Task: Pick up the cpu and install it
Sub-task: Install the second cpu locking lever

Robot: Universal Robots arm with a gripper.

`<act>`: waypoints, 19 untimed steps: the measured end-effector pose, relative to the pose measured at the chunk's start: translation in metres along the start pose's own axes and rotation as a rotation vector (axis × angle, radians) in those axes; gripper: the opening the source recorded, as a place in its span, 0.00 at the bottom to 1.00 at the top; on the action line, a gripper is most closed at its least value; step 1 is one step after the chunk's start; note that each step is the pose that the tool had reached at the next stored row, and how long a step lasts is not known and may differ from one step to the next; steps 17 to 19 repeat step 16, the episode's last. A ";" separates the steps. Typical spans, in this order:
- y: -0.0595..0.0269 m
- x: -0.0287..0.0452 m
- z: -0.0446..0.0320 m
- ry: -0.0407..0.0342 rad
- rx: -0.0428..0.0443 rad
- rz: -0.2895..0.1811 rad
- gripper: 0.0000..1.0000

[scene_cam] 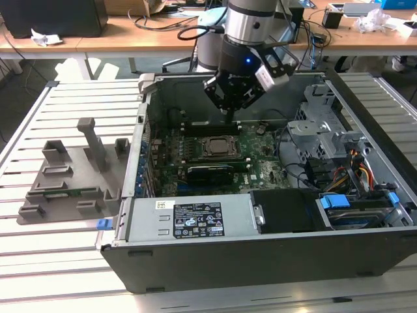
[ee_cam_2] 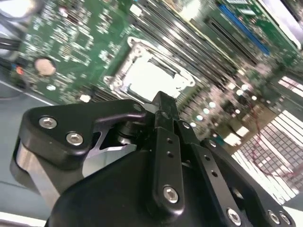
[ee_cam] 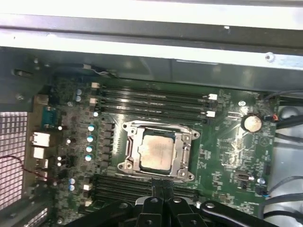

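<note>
The cpu (ee_cam: 157,150) is sitting inside the motherboard socket (ee_cam: 127,165), its silver-grey top plate facing up and framed on all sides by the socket's metal bracket; the exterior view shows it (scene_cam: 219,146) as a pale square in the middle of the green motherboard (scene_cam: 260,171), inside the open computer case (scene_cam: 260,257). In the second wrist view the chip (ee_cam_2: 150,78) is showing as a bright square beyond the black finger tips.

The gripper (scene_cam: 228,112) is hanging above the motherboard, just beyond the socket on the side nearer the case's back wall, clear of the cpu and not touching it. Its jaws are clenched together with nothing between them: in the second wrist view the gripper (ee_cam_2: 162,100) is narrowing to a single closed tip, and in the first wrist view the gripper (ee_cam: 161,183) is ending just short of the socket's edge, over a bank of memory slots (ee_cam: 137,185).

Away from the socket, past the case wall, a grey plastic holder tray (scene_cam: 68,179) is lying on the slatted worktop (scene_cam: 71,104). A silver coin cell (ee_cam: 251,123) is sitting on the board well to one side of the socket.
</note>
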State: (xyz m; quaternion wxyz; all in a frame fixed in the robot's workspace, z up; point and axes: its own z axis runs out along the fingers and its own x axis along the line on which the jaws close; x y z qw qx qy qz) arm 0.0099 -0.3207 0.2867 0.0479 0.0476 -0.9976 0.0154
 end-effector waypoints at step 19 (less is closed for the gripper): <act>0.0000 0.0001 0.0004 -0.0690 0.0065 0.002 0.11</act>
